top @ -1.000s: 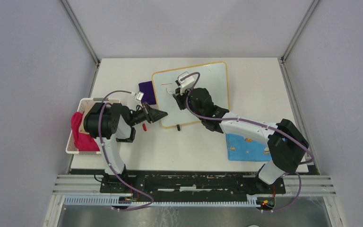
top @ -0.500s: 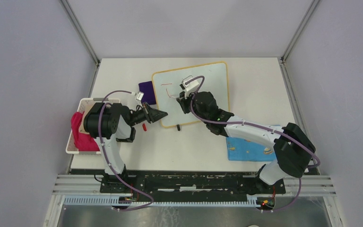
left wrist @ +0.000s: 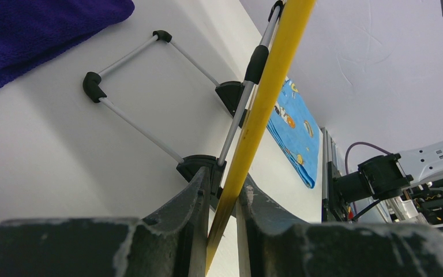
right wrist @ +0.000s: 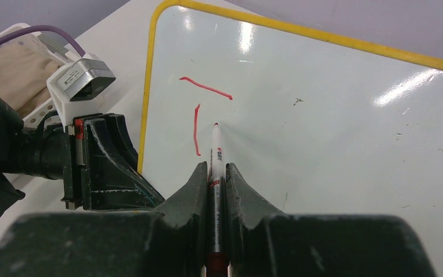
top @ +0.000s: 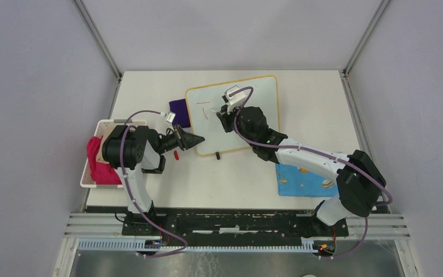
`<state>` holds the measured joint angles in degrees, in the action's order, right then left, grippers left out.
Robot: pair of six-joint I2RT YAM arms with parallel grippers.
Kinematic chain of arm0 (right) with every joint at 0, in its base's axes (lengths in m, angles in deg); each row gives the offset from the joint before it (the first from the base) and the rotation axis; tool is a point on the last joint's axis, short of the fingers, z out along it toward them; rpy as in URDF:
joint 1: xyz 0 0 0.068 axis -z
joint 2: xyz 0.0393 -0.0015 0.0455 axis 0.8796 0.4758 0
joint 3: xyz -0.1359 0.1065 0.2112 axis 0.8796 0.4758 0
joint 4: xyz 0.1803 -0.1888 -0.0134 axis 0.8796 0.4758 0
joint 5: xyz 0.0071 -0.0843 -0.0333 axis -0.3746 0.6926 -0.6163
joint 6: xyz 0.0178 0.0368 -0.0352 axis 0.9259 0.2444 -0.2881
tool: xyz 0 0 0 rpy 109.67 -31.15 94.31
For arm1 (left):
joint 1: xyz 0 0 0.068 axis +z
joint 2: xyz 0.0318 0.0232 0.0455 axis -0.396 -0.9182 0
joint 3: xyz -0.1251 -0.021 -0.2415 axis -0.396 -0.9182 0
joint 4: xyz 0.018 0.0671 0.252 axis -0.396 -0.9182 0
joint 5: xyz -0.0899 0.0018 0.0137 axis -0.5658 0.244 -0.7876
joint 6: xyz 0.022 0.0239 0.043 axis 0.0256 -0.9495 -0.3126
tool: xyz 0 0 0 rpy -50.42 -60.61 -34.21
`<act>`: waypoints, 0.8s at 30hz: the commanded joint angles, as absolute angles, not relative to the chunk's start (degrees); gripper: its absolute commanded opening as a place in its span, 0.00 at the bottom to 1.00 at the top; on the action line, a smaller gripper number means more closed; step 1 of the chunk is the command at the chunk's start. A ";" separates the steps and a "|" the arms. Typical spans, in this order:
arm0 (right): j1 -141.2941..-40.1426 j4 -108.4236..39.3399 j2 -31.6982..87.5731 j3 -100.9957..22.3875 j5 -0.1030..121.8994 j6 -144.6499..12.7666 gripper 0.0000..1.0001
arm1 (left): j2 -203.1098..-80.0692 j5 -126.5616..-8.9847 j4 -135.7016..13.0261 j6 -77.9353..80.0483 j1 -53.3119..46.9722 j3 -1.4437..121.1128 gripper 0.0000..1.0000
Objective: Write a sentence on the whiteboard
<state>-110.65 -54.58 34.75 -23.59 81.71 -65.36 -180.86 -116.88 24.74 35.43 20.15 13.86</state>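
Observation:
The whiteboard (top: 259,101), glossy white with a yellow-orange frame, lies tilted at the table's middle back. My right gripper (top: 225,115) is over its left part, shut on a red marker (right wrist: 215,156) whose tip (right wrist: 216,124) touches the board (right wrist: 334,121) or is just above it. Of the sentence, only two red strokes show, a short top bar (right wrist: 206,88) and a vertical stroke (right wrist: 196,130), just left of the tip. My left gripper (top: 199,140) is shut on the board's yellow frame (left wrist: 271,75) at its near-left edge (left wrist: 224,193).
A white basket (top: 86,173) holding a pink cloth stands at the left. A purple cloth (top: 179,109) lies by the board's left edge, and a blue patterned cloth (top: 303,180) at the near right. A small red cap (top: 176,154) lies below my left gripper. The board's wire stand (left wrist: 132,86) shows underneath.
My right gripper has shifted a little right across the board with the marker. The vertical red stroke now shows beside it. The left arm has not moved.

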 commanded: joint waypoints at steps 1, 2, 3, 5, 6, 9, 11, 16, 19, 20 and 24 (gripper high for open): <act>-110.22 -55.42 36.03 -26.65 82.43 -65.76 0.00 | -182.46 -113.62 33.72 36.23 20.81 14.01 0.02; -110.24 -55.23 36.21 -26.60 82.39 -65.77 0.00 | -182.46 -113.64 33.76 36.23 20.81 14.03 0.02; -110.14 -55.10 36.39 -26.46 82.34 -65.76 0.00 | -182.58 -113.65 33.72 36.23 20.80 14.03 0.02; -110.13 -55.06 36.40 -25.95 82.34 -65.81 0.00 | -182.60 -113.65 33.64 36.23 20.78 14.11 0.02; -110.16 -55.01 36.29 -25.63 82.26 -65.78 0.00 | -182.56 -113.64 33.74 36.23 20.82 14.12 0.02; -110.10 -55.01 35.91 -24.48 82.28 -65.71 0.00 | -182.56 -113.61 33.73 36.23 20.80 14.05 0.02; -110.15 -55.06 35.57 -23.69 82.38 -65.65 0.00 | -182.55 -113.64 33.73 36.23 20.79 14.03 0.02; -110.05 -55.00 34.58 -21.70 82.96 -65.59 0.00 | -182.54 -113.74 33.76 36.31 20.78 14.03 0.02; -109.69 -55.01 33.75 -20.59 83.15 -65.55 0.00 | -182.55 -113.69 33.67 36.32 20.78 14.03 0.02; -109.54 -55.06 33.49 -20.22 83.28 -65.54 0.00 | -182.61 -113.73 33.68 36.32 20.86 14.03 0.02; -108.87 -55.09 32.61 -19.42 84.10 -65.26 0.00 | -182.55 -113.71 33.70 36.28 20.76 13.99 0.02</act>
